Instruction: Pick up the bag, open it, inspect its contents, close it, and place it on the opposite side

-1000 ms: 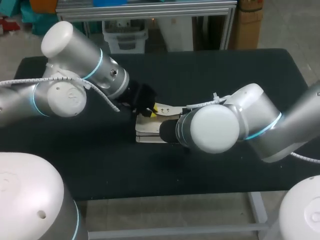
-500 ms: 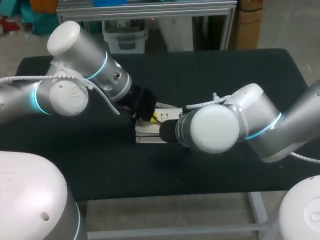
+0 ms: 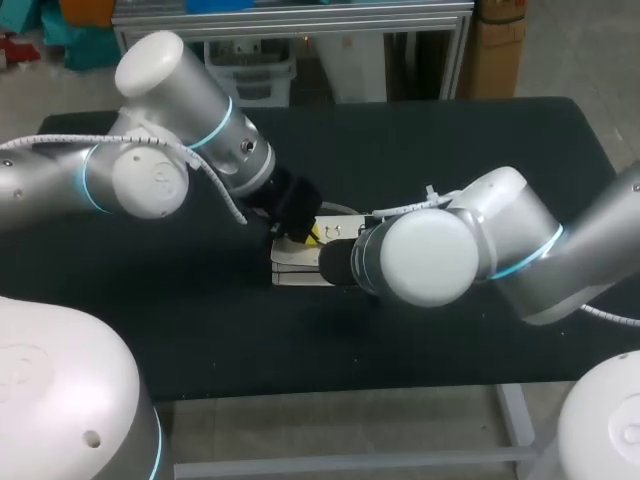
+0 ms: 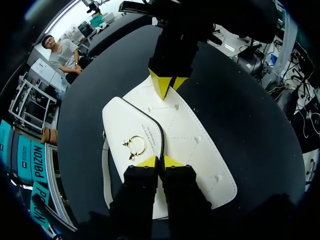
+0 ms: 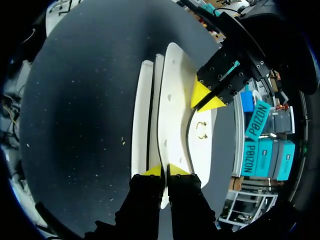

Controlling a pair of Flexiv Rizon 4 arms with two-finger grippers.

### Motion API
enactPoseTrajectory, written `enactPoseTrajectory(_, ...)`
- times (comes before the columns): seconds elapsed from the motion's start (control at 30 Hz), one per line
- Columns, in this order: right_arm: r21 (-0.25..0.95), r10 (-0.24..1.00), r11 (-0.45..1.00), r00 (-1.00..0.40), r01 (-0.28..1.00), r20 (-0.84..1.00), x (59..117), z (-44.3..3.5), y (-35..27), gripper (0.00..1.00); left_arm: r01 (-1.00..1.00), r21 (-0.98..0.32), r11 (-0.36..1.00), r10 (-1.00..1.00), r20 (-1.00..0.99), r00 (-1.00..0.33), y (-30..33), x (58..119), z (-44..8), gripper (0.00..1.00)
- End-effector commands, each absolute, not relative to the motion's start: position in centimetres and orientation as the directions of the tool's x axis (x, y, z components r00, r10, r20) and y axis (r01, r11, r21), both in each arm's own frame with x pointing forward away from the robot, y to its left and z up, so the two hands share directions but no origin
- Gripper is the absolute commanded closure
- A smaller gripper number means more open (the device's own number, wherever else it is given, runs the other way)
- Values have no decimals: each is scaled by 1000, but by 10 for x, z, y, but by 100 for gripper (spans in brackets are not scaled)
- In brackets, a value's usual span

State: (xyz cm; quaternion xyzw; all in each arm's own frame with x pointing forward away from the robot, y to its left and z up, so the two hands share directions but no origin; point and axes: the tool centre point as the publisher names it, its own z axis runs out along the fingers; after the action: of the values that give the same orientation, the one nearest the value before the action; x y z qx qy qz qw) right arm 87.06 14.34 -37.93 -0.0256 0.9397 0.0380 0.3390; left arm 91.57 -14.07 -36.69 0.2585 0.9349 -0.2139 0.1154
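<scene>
Bag point(image 4: 192, 142), white and quilted, lies flat on the black table point(image 3: 450, 150), pinched at two opposite ends. The left claw point(image 4: 159, 161) is clenched on the near end of the bag, its two yellow tips almost together, with the dark-trimmed edge of the bag's flap point(image 4: 125, 122) running in between them. A gold ring clasp point(image 4: 134, 146) sits on the flap just ahead of those tips. A white strap point(image 4: 104, 167) curves along the outer side of the flap, beside the left claw.

The right claw point(image 5: 165, 171) is clenched on the bag's other end, and one thin white panel of the bag stands between its tips. From this claw the bag shows edge-on as stacked white layers, and the left claw's tips rest on the flap at the far end of the bag.

From above, the bag sits near the middle of the table. The left arm point(image 3: 170, 150) comes down onto the bag's far corner, and the right arm point(image 3: 480, 250) covers the bag's right end.
</scene>
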Motion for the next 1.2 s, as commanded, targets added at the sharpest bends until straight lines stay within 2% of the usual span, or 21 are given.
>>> enactPoseTrajectory(0.03,52,-21,996,-766,-72,-642,871,-382,145,100,534,-335,776,432,-334,-838,-136,910,-368,100)
enactPoseTrajectory(0.5,52,-21,996,-766,-72,-642,871,-382,145,100,563,-305,768,468,-332,-819,-133,900,-368,100)
enactPoseTrajectory(0.53,52,-21,996,-766,-72,-642,871,-382,145,100,563,-305,768,469,-332,-819,-133,900,-368,95)
enactPoseTrajectory(0.57,52,-21,996,-766,-72,-642,871,-382,145,100,563,-307,767,468,-332,-819,-133,900,-368,68)
enactPoseTrajectory(0.6,52,-21,996,-766,-72,-642,871,-382,145,100,563,-308,767,468,-333,-819,-133,900,-368,34)
enactPoseTrajectory(0.63,52,-21,996,-766,-72,-642,871,-382,145,100,564,-309,766,467,-335,-818,-133,900,-368,15)
enactPoseTrajectory(0.67,52,-21,996,-766,-72,-642,871,-382,145,100,563,-311,765,464,-340,-818,-133,900,-368,6)
enactPoseTrajectory(0.7,52,-21,996,-766,-72,-642,871,-382,145,100,564,-313,764,461,-345,-817,-133,899,-368,2)
enactPoseTrajectory(0.97,52,-21,996,-766,-72,-642,871,-382,145,100,570,-336,749,438,-394,-808,-130,899,-354,1)
enactPoseTrajectory(1.2,52,-21,996,-766,-72,-642,871,-382,145,100,550,-437,712,365,-439,-821,-122,906,-331,0)
